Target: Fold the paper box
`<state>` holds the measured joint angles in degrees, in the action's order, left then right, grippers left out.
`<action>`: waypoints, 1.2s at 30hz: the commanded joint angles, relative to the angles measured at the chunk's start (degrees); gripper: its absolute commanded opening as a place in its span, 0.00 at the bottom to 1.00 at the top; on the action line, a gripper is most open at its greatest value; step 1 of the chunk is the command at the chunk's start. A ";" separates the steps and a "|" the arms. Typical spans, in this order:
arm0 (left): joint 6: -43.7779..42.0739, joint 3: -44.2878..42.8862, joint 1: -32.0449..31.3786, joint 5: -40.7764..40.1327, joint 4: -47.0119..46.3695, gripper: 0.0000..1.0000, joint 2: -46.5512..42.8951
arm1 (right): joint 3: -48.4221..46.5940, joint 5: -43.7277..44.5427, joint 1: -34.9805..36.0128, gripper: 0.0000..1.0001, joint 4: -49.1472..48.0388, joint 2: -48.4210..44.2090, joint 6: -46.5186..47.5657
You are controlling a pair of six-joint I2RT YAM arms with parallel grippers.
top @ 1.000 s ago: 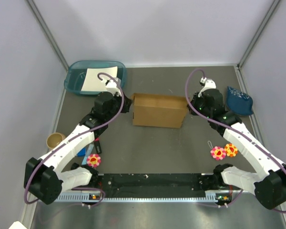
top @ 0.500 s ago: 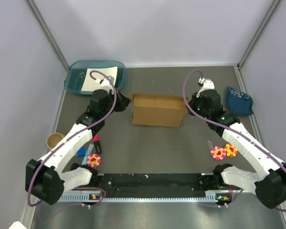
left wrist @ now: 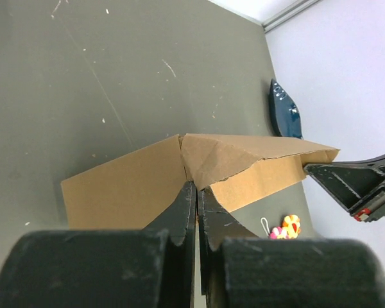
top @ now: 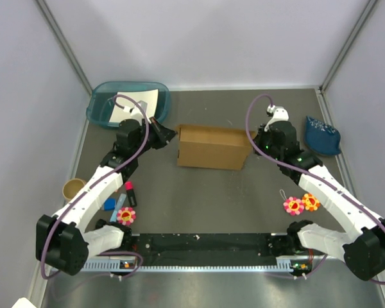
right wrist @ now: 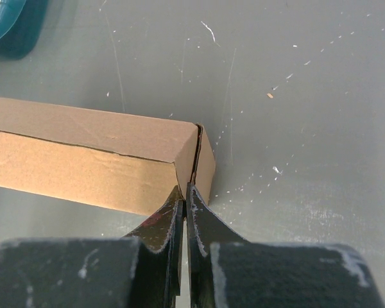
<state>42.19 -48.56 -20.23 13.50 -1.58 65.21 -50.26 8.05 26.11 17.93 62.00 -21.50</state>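
Both pairs of jaws are pressing fully shut, pinching the cardboard at the box's ends. Left gripper [left wrist: 196, 187] is turning in place at the left end of the paper box [top: 213, 147], which is held up above the table, while right gripper [right wrist: 185, 189] is touching its right end. Folding is probably nearly finished.

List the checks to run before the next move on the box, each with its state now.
1. Left tool shut: ok.
2. Right tool shut: ok.
3. Right tool tips at the end seam of the box: ok.
4. Left tool touching the box: ok; its tips pinch a creased corner.
5. Box held up above the table: ok.
6. Box's left end fully closed: cannot tell.
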 commanded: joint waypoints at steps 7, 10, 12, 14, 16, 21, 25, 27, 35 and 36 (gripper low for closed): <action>3.60 1.88 0.89 4.61 -13.36 0.00 0.36 | 2.89 2.76 0.43 0.00 9.14 1.72 2.07; 1.05 2.50 0.89 4.00 -13.09 0.00 0.18 | 2.89 2.49 0.43 0.00 9.14 1.72 1.98; -1.05 3.55 0.89 3.12 -13.27 0.00 -0.17 | 2.71 2.49 0.43 0.00 9.14 1.72 1.98; -2.55 4.78 0.89 2.76 -14.15 0.00 -0.26 | 2.71 2.41 0.43 0.00 9.22 1.72 1.98; -5.27 5.57 0.54 1.72 -14.67 0.00 -0.35 | 2.62 2.14 0.43 0.00 9.14 1.64 1.81; -11.25 8.03 -0.60 -0.84 -16.43 0.00 -0.79 | 2.18 1.70 0.44 0.00 9.31 1.28 1.63; -14.85 8.74 -2.35 -3.12 -17.13 0.00 -0.52 | 1.74 1.35 1.14 0.00 9.40 1.37 1.28; -17.31 8.83 -4.02 -5.14 -16.96 0.00 -0.43 | 1.04 1.09 1.66 0.00 9.75 1.37 1.02; -23.55 9.88 -9.74 -12.70 -17.75 0.00 -1.22 | -1.51 0.21 2.19 0.00 11.25 1.02 0.49; -24.17 10.06 -11.05 -14.71 -18.10 0.00 -1.23 | -1.68 -0.05 2.19 0.00 11.25 1.11 0.32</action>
<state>22.50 -40.23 -27.46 2.09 -17.15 65.08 -51.46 7.90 27.53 20.43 61.95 -21.61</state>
